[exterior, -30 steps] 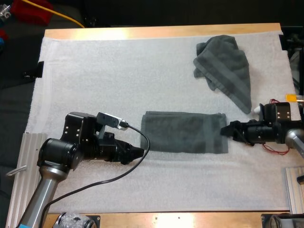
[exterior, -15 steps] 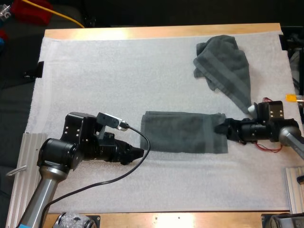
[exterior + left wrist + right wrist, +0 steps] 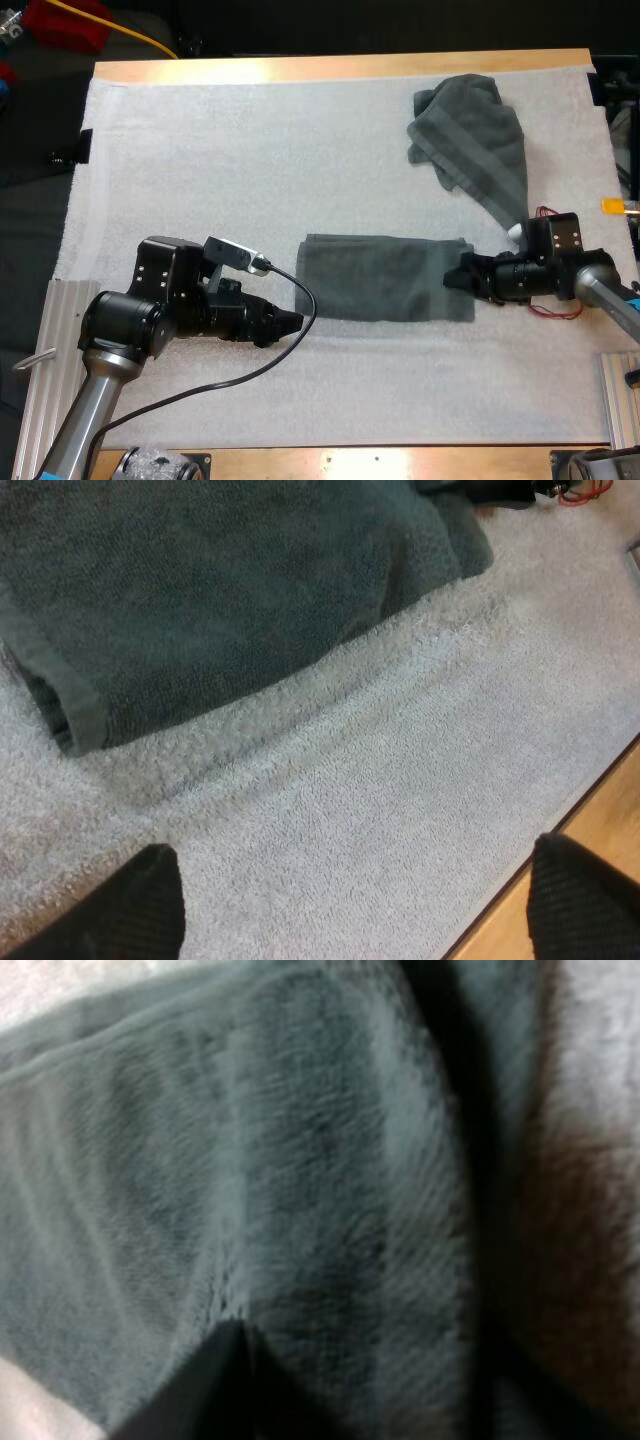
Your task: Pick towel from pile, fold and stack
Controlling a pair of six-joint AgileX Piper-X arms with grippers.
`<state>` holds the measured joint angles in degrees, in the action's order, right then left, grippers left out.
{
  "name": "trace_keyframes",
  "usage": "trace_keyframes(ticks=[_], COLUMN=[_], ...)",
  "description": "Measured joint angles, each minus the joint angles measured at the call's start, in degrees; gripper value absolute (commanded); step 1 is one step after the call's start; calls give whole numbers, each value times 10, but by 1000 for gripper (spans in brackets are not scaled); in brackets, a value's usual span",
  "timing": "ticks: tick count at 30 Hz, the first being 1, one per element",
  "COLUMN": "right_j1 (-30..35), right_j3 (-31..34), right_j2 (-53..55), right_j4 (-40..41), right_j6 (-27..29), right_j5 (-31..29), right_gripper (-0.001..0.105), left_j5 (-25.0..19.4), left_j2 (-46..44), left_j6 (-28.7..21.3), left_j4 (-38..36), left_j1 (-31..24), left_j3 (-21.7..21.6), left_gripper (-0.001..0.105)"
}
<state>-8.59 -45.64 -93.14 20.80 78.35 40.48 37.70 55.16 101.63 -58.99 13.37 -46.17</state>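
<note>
**Grey-green terry: right gripper is moving onto the folded towel's end**

Creeping leftward over the last second, the right gripper [image 3: 458, 278] is now lying on the right-hand end of the flat, folded dark grey-green towel [image 3: 385, 278], where earlier it was sitting just off that edge. This is probably the arm setting up to take that end for another fold. The towel itself is lying unmoved in the middle of the white textured mat [image 3: 250, 160]. The crumpled dark grey-green towel [image 3: 475, 140] is waiting near the far right corner, well apart. The left gripper [image 3: 292, 322] is keeping its place just beside the folded towel's left end, not touching it.

The left wrist view is showing its black fingers [image 3: 110, 905] standing wide apart over bare mat, clear of the cloth, with the wooden counter [image 3: 600, 820] edge nearby. The right wrist view is sitting so close to the terry that whether that gripper is closing on it cannot be told.
</note>
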Motion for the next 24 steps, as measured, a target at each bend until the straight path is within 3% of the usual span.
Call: trace_keyframes(ticks=[6,14,21,24], right_j1=[-3,-3,-3,-3], right_j3=[2,-1,-57,-87], right_j2=[23,110,137,137], right_j4=[24,89,203,234], right_j6=[12,67,134,142], right_j5=[-56,-195,-316,-338], right_gripper=[7,7,7,7], left_j5=[0,4,12,13], left_j2=[0,0,0,0], left_j6=[0,0,0,0], left_j4=[-13,-23,-23,-23], left_j1=[0,0,0,0], left_j3=[0,0,6,6], left_gripper=[69,69,69,69])
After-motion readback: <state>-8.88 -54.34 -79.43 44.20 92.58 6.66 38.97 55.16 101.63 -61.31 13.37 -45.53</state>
